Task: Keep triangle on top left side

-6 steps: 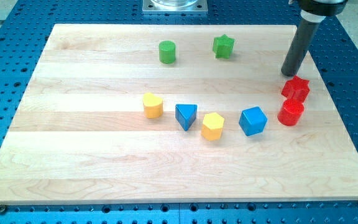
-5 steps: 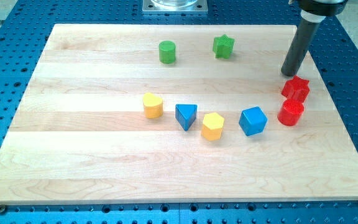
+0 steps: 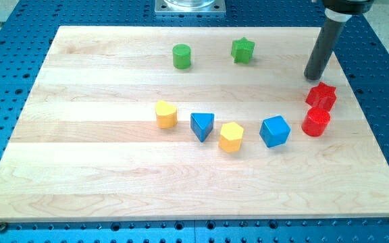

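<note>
Since a moment ago my tip point(image 3: 312, 78) has edged slightly toward the view's top, away from the red star point(image 3: 321, 96); it touches no block. Its upper rod is cut off. Mid-board, the blue triangle point(image 3: 202, 125) sits between a yellow block point(image 3: 166, 114) and a yellow hexagon point(image 3: 231, 137), with the green cylinder point(image 3: 182, 56) nearer the top left.

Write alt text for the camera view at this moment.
A dark rod's tip rests near the wooden board's upper right, just above a red star and red cylinder, far from the blue triangle mid-board. Two yellow blocks flank the triangle; a blue cube, green cylinder and green star also show.
</note>
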`<state>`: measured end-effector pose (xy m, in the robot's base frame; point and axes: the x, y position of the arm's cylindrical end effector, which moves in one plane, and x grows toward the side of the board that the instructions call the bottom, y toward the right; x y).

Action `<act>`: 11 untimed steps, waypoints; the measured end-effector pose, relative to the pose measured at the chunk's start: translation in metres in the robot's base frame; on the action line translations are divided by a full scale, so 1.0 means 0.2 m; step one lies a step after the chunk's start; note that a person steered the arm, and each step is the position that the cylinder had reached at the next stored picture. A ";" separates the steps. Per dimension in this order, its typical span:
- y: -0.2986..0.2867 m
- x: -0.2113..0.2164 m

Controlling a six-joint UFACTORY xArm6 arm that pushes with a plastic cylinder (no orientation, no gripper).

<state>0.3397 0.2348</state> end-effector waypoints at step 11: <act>-0.20 -0.02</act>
<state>0.3366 0.1942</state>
